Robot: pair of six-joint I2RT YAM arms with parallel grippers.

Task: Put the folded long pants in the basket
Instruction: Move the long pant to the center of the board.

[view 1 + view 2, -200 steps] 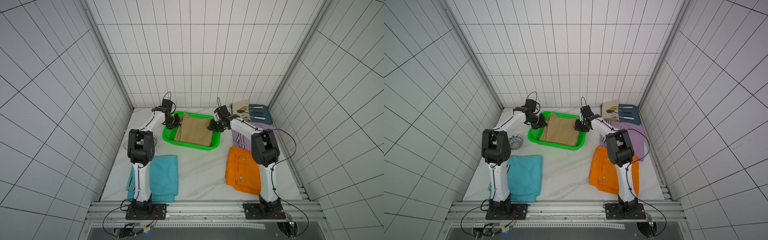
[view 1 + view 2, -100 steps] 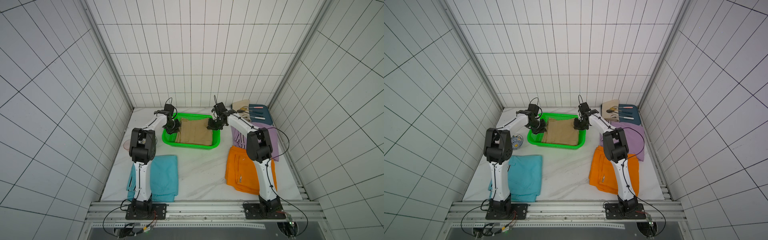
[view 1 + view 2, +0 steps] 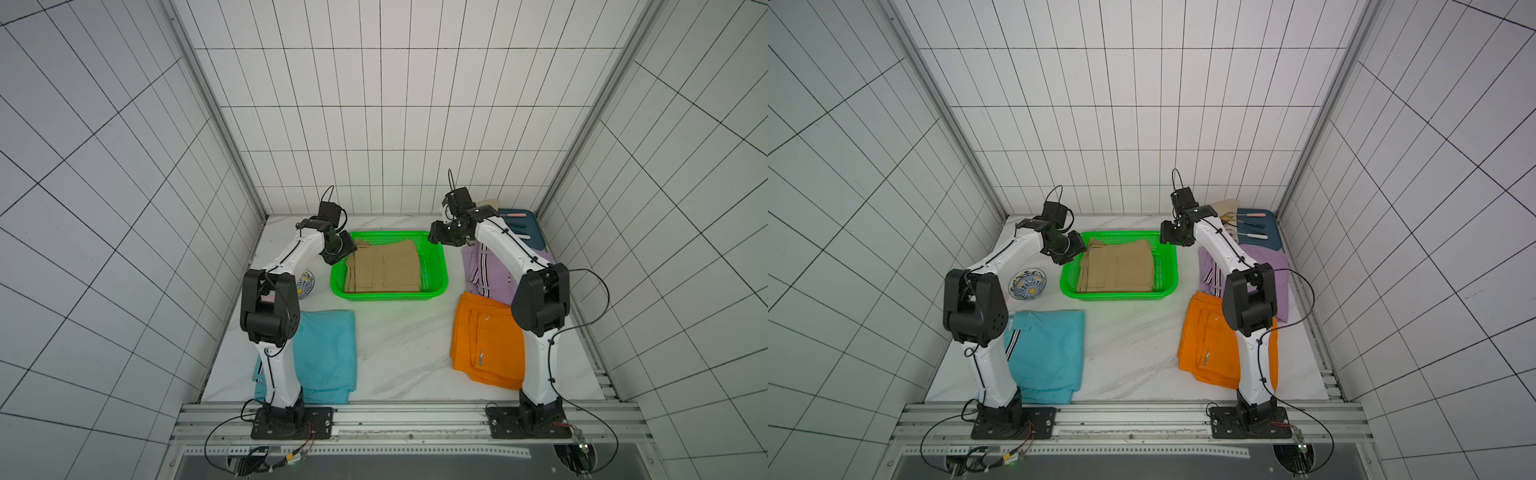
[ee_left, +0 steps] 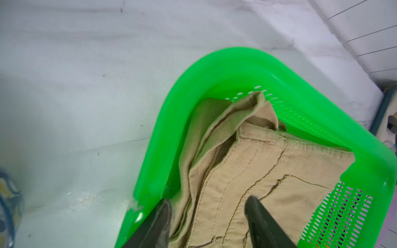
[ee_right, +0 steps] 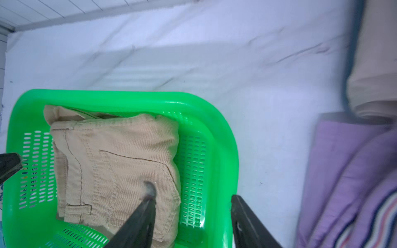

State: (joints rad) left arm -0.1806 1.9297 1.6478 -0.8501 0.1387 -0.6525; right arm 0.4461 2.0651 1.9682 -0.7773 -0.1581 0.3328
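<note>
The tan long pants (image 3: 384,270) (image 3: 1117,270) lie folded inside the green basket (image 3: 388,296) (image 3: 1119,296). My left gripper (image 3: 347,251) (image 4: 208,200) is open at the basket's left end, its fingers either side of the pants' edge. At the right end my right gripper (image 3: 436,239) (image 5: 192,192) is open too, one finger over the tan cloth (image 5: 111,163) and one outside the green wall (image 5: 217,137). Sky blue pants (image 3: 326,353) lie front left, orange pants (image 3: 484,340) front right, lilac striped pants (image 3: 498,274) behind them.
A patterned bowl (image 3: 1027,284) sits left of the basket. At the back right corner a dark blue tray (image 3: 1258,228) holds utensils, with a cream cloth roll (image 3: 1225,208) beside it. The tiled walls stand close on three sides.
Both grippers were shut on the tan pants' ends in the basket, and have opened and let go. The pants now rest flat inside.
</note>
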